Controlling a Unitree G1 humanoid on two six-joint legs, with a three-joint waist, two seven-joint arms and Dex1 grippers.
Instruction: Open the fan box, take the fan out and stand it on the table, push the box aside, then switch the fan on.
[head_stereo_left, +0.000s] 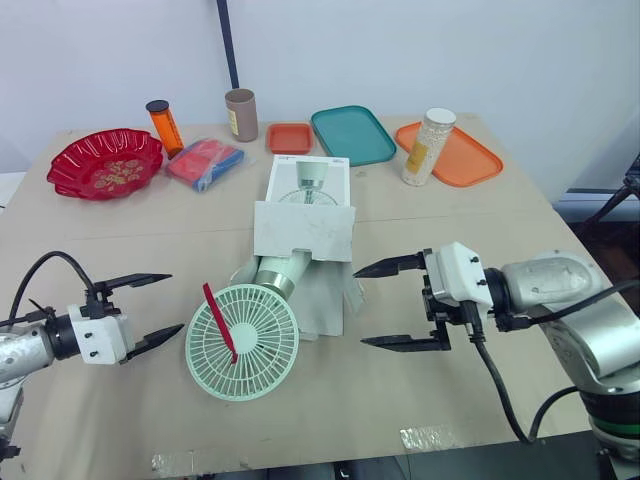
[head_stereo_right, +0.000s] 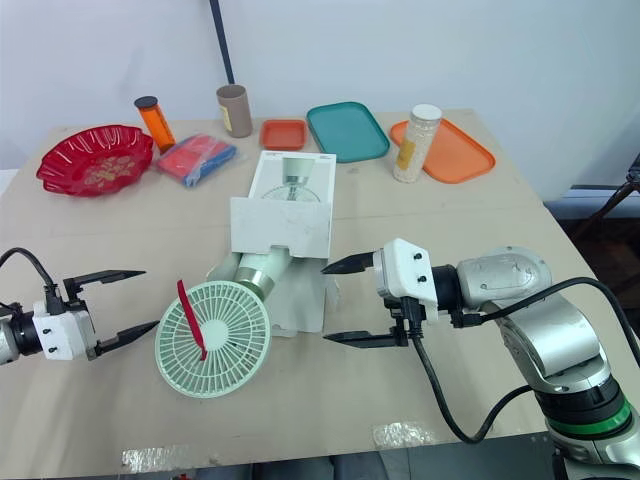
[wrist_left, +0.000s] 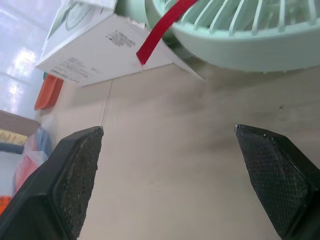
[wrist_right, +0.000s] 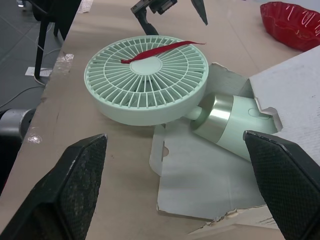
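The fan lay half out of the box, head tilted on the table. My left gripper and right gripper flanked it, jaws apart. I judged gripping the stem and pulling slowly safest.

Both head views look forward and down from the near edge of the table at 6 o'clock, far enough back to take in the whole top up to the wall. They share the fan, the box at its 12 o'clock and the teal tray beyond, set slightly toward 9 o'clock in the right eye's picture. The left wrist view sits low and very close at the fan's 9 o'clock, facing 3 o'clock along the tabletop. The right wrist view looks from 3 o'clock toward 9 o'clock, higher and further off, past the fan to the left gripper. Both wrist views share the fan, its red strap and the box
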